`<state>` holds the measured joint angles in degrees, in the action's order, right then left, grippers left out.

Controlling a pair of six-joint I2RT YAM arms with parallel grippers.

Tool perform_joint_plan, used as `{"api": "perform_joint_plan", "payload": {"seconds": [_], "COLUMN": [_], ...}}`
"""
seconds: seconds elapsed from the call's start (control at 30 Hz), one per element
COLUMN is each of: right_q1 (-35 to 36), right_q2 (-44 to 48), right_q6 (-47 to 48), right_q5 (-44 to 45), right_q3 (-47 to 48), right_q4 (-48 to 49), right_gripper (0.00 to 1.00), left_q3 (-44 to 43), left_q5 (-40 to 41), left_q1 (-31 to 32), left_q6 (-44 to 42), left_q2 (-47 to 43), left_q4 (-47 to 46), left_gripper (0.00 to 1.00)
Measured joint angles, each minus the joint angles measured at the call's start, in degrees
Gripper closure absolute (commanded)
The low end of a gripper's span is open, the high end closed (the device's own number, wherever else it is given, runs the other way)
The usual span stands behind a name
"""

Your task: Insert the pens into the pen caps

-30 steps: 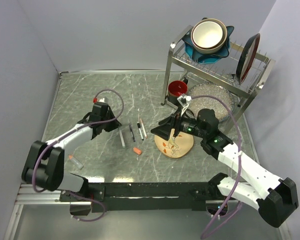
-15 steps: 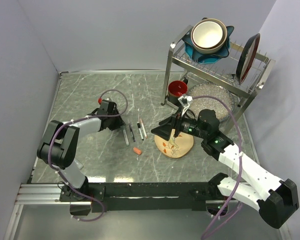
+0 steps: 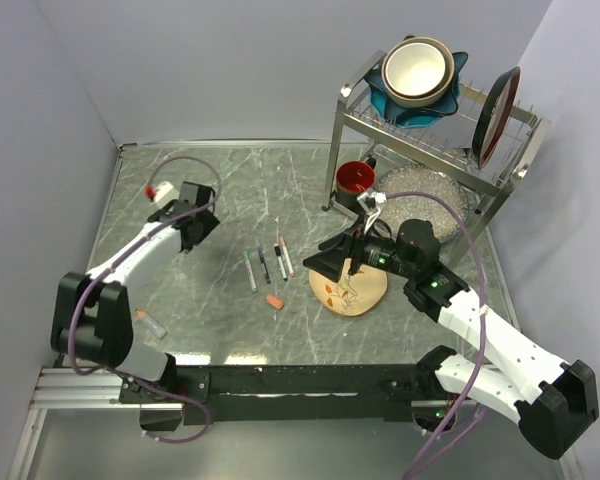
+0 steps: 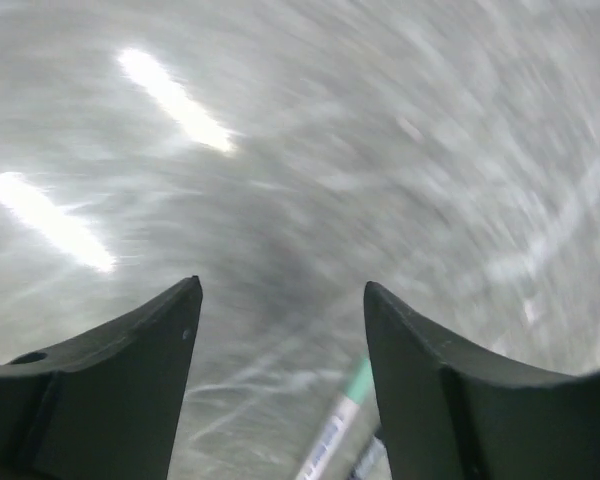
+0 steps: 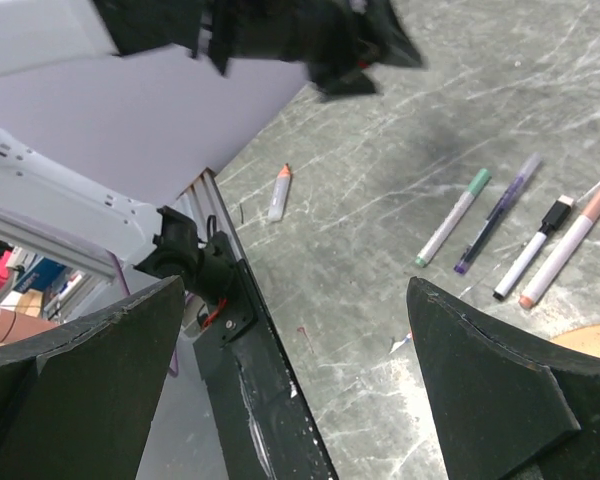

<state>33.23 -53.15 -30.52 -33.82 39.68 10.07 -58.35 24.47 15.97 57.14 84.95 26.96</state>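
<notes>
- The grey tabletop (image 3: 310,170) had lots of room, and the dish rack (image 3: 430,130) stood far back on the right, out of the way.
- The left tool (image 4: 280,288) hung above the far left of the tabletop. Its two fingers were apart and there was nothing between them.
- The right tool (image 5: 295,285) hovered over the edge of a round wooden plate (image 3: 365,290). Its fingers were spread wide and it held nothing too.
- Four pens (image 3: 264,264) lay side by side in the middle of the tabletop, between the two tools. The green-ended pen (image 5: 452,232) was the nearest one to the left tool.
- One orange cap (image 3: 274,300) lay just in front of the pens. A fifth pen, white with an orange tip, lay well apart, near the left arm's base.
- I thought the job right then was to pick up a pen. The four pens sat very close together, so a tool should go for an outside pen.
- It should come straight down, pinch the pen across its middle and lift it level.
- The other tool should hold the cap by its closed end, so the open end is free for the pen.
</notes>
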Motion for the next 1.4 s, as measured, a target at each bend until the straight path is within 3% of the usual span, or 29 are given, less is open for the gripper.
{"api": "perform_joint_plan", "payload": {"seconds": [0.3,0.7,1.0,1.4], "right_q1": [0.0,0.0,0.4,0.4], "right_q2": [-0.4,-3.1,-3.5,-3.2], "right_q6": [2.1,4.6,1.9,3.7], "right_q5": [0.3,1.9,2.2,3.0], "right_q3": [0.4,5.3,4.9,4.9], "right_q4": [-4.6,-12.8,-12.4,-14.3], "right_gripper": [0.0,0.0,0.0,0.0], "left_q3": [5.6,10.0,18.5,22.6], "left_q5": [11.6,13.9,12.7,9.2], "left_q1": [-6.3,-7.9,-14.4,-19.2], "left_q6": [17.9,37.4,39.8,39.6], "left_q2": [-7.0,-13.1,-18.0,-11.5], "left_q4": [15.1,25.0,26.6,24.3], "left_gripper": [0.23,0.2,0.21,0.26]}}
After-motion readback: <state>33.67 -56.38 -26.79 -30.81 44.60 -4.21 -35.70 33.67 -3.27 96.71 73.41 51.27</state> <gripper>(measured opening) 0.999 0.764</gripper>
